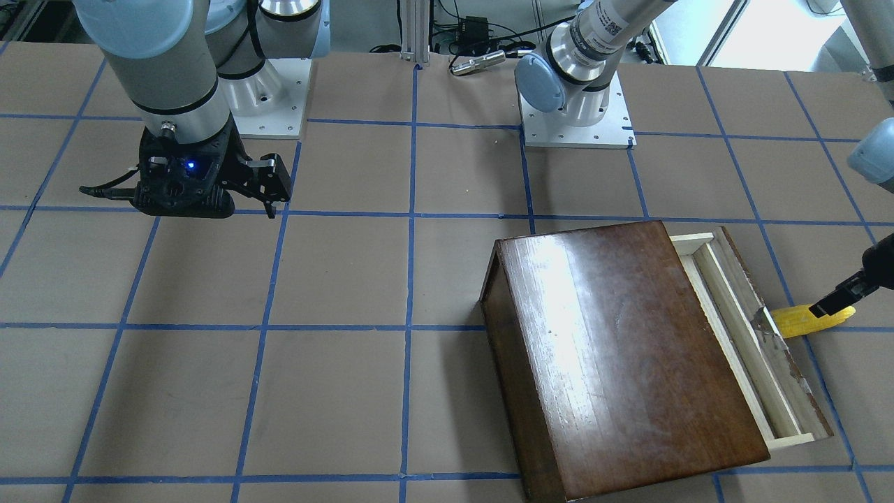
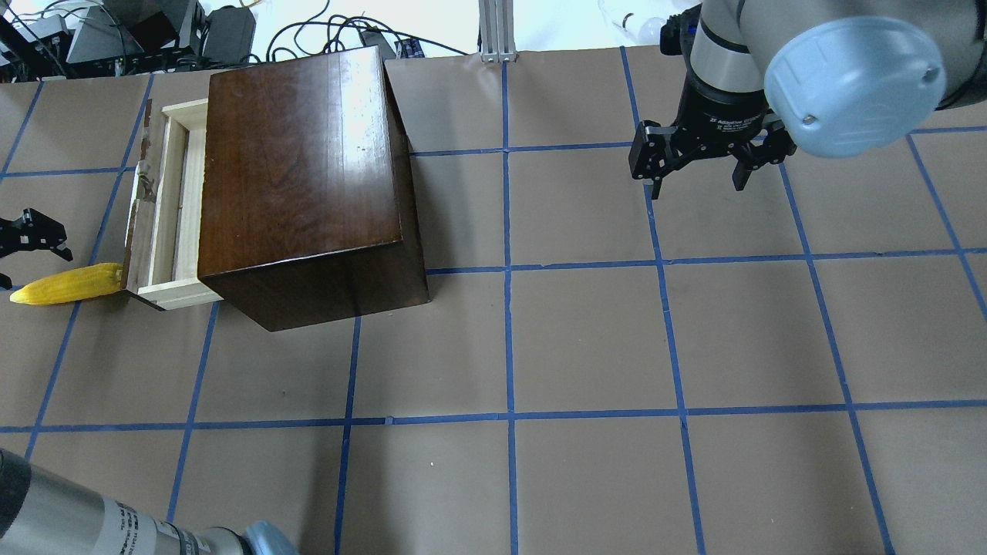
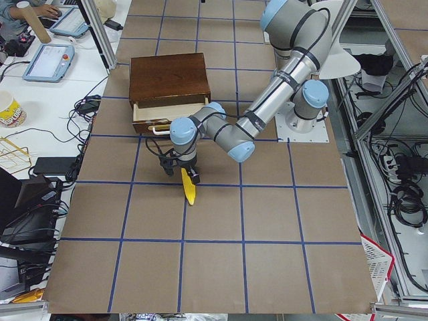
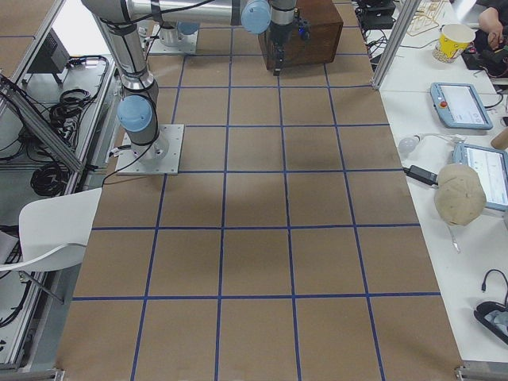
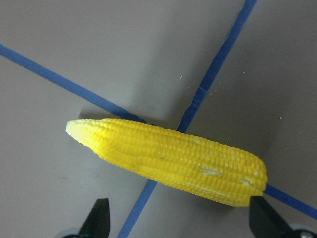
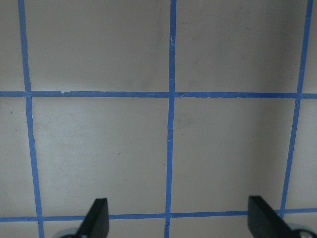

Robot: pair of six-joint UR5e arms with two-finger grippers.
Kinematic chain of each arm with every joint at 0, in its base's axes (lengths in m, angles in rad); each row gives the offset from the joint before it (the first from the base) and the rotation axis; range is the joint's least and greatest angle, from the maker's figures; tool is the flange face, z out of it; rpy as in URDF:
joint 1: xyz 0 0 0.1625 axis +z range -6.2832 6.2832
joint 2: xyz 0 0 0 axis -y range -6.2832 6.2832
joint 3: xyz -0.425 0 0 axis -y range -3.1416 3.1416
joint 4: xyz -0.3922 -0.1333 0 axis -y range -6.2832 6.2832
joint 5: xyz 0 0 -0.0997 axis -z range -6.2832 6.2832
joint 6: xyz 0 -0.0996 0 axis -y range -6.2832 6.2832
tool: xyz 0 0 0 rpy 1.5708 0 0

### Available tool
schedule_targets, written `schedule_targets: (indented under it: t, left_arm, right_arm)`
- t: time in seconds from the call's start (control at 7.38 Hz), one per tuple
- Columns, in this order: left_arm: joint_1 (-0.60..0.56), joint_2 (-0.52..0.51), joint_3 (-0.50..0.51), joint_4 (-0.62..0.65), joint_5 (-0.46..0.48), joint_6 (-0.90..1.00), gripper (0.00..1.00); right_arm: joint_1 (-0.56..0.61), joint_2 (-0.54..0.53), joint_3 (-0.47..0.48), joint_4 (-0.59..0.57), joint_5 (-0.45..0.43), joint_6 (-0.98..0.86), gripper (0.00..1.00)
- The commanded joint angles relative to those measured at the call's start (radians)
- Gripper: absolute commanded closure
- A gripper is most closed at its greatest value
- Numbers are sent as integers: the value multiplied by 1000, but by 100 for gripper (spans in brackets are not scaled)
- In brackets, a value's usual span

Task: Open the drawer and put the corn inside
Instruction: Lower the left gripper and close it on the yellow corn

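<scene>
The glossy dark-brown box [image 2: 301, 169] stands at the table's far left, with its pale wooden drawer [image 2: 166, 208] pulled open toward the left edge. The yellow corn [image 2: 65, 284] lies on the table just outside the drawer's dark front panel [image 1: 775, 328], touching or nearly touching it. My left gripper [image 5: 181, 220] is open and empty, hovering right above the corn [image 5: 168, 158], which lies lengthwise between the fingers [image 5: 99, 218]. The gripper shows only partly at the overhead view's left edge [image 2: 31, 258]. My right gripper [image 2: 698, 166] is open and empty, over the far right of the table.
The table is brown paper with a blue tape grid [image 2: 509, 270]. The arm bases [image 1: 573, 126] stand at the robot's edge. The side benches hold tablets [image 3: 50, 60], a cup and cables. The left arm's elbow [image 3: 231, 137] reaches low over the table beside the box.
</scene>
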Motion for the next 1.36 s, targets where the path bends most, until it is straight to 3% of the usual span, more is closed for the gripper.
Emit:
schedule_targets:
  t: [0.0, 0.41, 0.95, 1.22]
  left_arm:
    - [1, -5, 3, 1, -18, -9, 0]
    - [3, -8, 4, 0, -57, -93, 0]
    - [3, -11, -5, 0, -35, -503, 0]
    - [3, -20, -5, 1, -35, -588, 0]
  right_arm:
    - [0, 0, 0, 0, 1, 0, 0]
    - [0, 0, 0, 0, 1, 0, 0]
    - [0, 0, 0, -1, 1, 0, 0]
    - [0, 0, 0, 0, 1, 0, 0]
